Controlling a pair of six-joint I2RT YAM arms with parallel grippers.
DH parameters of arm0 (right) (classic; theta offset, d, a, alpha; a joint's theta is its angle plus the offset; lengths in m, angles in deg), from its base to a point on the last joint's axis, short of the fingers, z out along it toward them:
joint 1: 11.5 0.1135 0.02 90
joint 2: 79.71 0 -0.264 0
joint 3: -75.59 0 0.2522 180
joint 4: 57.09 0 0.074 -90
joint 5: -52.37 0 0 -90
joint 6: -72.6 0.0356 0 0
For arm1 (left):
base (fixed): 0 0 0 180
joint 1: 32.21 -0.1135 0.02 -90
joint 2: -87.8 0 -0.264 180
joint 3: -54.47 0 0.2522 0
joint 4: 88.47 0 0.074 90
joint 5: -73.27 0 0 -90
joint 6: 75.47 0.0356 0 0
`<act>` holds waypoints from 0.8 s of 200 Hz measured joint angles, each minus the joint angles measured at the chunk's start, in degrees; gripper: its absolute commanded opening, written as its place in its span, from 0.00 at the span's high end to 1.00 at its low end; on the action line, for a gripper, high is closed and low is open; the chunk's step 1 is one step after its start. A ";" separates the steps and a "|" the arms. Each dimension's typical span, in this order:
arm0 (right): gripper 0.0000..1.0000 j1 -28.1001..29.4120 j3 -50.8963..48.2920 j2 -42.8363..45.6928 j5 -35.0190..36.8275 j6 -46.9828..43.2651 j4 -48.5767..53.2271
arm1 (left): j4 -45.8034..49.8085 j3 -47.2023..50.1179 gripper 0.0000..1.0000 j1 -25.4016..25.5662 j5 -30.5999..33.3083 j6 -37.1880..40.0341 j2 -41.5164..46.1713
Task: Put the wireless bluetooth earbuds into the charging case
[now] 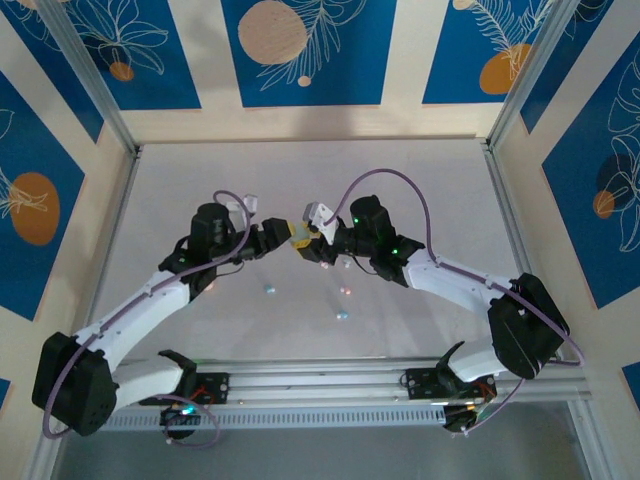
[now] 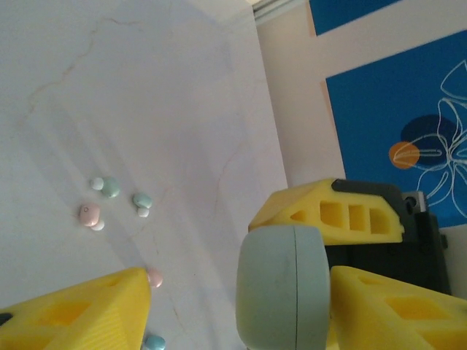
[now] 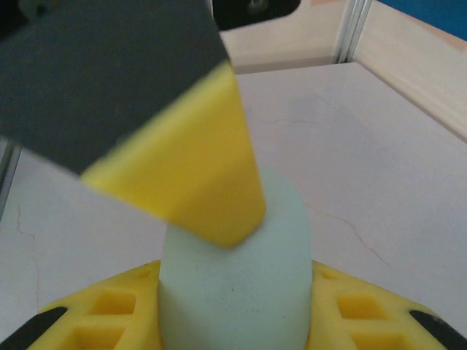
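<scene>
The mint green oval charging case (image 3: 233, 277) stands between my right gripper's (image 3: 233, 306) yellow fingers, which are shut on its two sides. My left gripper (image 2: 241, 284) straddles the same case (image 2: 281, 288). One of its fingers (image 2: 394, 306) lies against the case, while the other (image 2: 73, 313) stands a gap away, so its jaws are open. That near finger also crosses the top of the case in the right wrist view. Both grippers meet above the table's middle (image 1: 298, 238). Several earbuds lie loose on the table below: mint (image 2: 109, 187) and pink (image 2: 89, 213).
The pale marbled table (image 1: 300, 180) has aluminium rails (image 1: 505, 200) along its sides and blue patterned walls behind them. Small earbuds show as dots near the front middle (image 1: 270, 288), (image 1: 341, 316). Both arms' elbows reach out toward the side rails.
</scene>
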State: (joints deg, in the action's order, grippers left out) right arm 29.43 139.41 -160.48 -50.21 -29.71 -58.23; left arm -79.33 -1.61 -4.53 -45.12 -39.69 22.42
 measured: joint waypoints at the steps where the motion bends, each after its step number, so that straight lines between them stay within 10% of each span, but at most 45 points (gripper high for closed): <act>1: 0.68 0.00 0.00 0.00 0.02 0.00 0.00 | -0.07 -0.02 0.43 0.04 -0.02 0.04 -0.02; 160: 0.64 1.88 0.09 2.49 1.03 -1.38 -0.09 | -1.66 -0.48 0.83 1.95 2.73 -4.17 3.63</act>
State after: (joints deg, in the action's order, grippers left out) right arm 31.31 139.50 -157.99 -49.19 -31.09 -58.32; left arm -80.99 -2.09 -2.58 -42.38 -43.86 26.04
